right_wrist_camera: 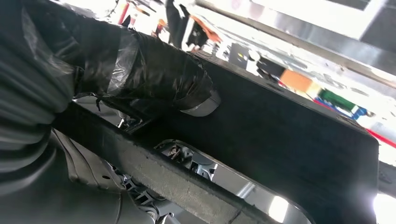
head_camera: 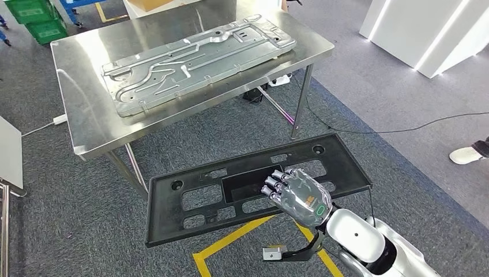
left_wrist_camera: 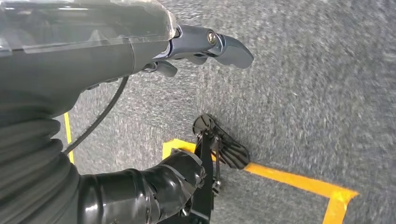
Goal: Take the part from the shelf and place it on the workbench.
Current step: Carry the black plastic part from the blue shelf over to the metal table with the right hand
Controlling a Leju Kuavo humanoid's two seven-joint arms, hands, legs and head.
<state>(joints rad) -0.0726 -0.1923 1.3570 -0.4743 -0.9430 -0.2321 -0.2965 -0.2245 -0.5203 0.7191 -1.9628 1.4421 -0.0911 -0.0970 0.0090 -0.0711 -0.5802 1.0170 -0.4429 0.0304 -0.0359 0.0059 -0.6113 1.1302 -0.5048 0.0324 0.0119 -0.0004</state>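
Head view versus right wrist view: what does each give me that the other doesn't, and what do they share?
Head view only: the shiny steel workbench ahead, already carrying a long grey stamped metal panel, plus yellow floor tape on grey carpet.

Right wrist view only: the underside of the grip, where the thumb wrapped in black tape presses against the part's edge beside a cutout.

Both: the right hand holding the flat black plastic part with its rectangular cutouts, held off the workbench, not yet placed.
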